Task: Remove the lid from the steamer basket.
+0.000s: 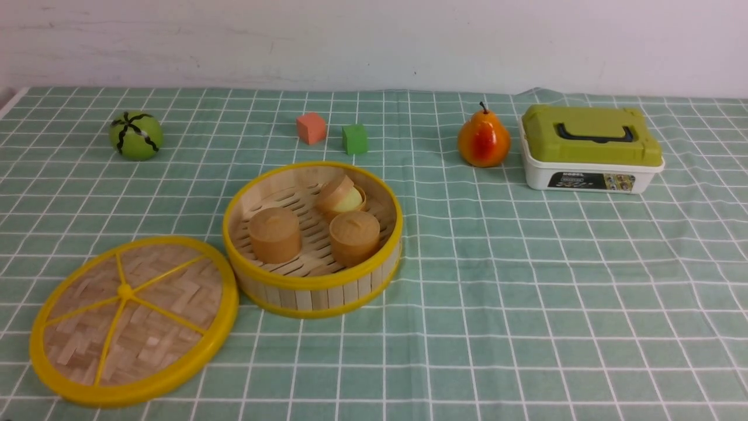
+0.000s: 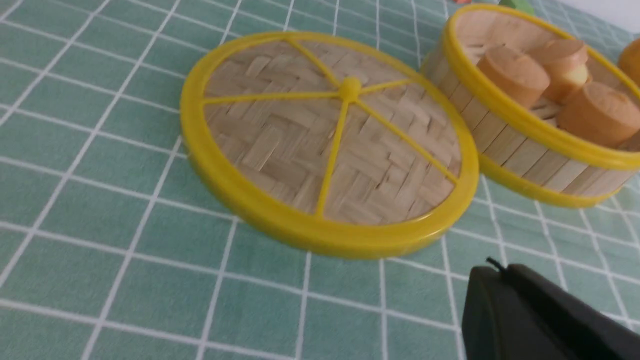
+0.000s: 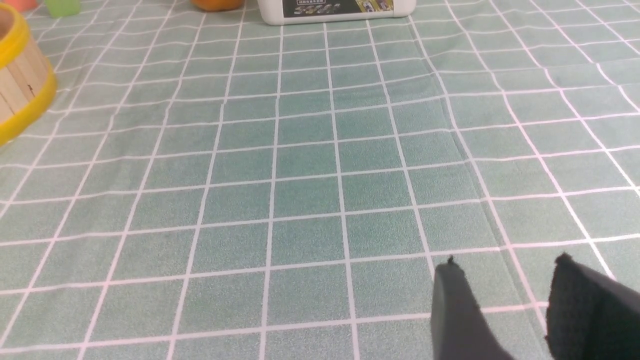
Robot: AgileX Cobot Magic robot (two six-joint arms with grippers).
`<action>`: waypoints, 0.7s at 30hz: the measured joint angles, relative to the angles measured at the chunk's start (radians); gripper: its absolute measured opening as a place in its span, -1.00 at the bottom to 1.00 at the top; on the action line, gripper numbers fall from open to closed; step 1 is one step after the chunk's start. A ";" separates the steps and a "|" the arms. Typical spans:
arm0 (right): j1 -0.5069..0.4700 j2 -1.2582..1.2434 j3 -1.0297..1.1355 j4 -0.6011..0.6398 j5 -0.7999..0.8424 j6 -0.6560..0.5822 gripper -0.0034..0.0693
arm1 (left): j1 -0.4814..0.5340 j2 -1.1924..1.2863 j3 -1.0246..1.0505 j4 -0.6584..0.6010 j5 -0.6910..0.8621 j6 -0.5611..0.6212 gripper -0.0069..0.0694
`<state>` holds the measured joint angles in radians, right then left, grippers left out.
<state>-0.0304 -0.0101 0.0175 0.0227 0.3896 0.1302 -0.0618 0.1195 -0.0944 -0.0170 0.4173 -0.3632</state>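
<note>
Green checked cloth: lid lies flat, knob up, touching the basket at its 8 o'clock. Box label's unreadable. Right gripper fingers are apart; left gripper's shut.

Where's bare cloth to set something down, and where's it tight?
Free: the wide stretch right of the steamer basket, in front of the pear and white box. Also between the green ball and the basket. Tight: the lid lies close against the basket; the two cubes sit just behind it.

- Front: high, facing forward across the whole bench.
- Left wrist: low, close on the lid.
- Right wrist: low over cloth; steamer basket shared by all.
</note>
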 joint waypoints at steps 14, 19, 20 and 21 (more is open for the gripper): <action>0.000 0.000 0.000 0.000 0.000 0.000 -0.24 | 0.048 -0.131 0.123 0.017 -0.017 0.000 -0.84; 0.000 0.000 0.000 0.000 0.000 0.000 -0.24 | 0.039 -0.131 0.123 0.017 -0.018 0.000 -0.83; 0.000 0.000 0.000 0.000 0.000 0.000 -0.24 | 0.025 -0.131 0.123 0.017 -0.018 0.000 -0.83; 0.000 0.000 0.000 0.000 0.000 0.000 -0.24 | 0.017 -0.131 0.123 0.017 -0.018 0.000 -0.82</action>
<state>-0.0304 -0.0101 0.0175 0.0227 0.3896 0.1302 -0.0445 -0.0115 0.0289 0.0000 0.3994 -0.3632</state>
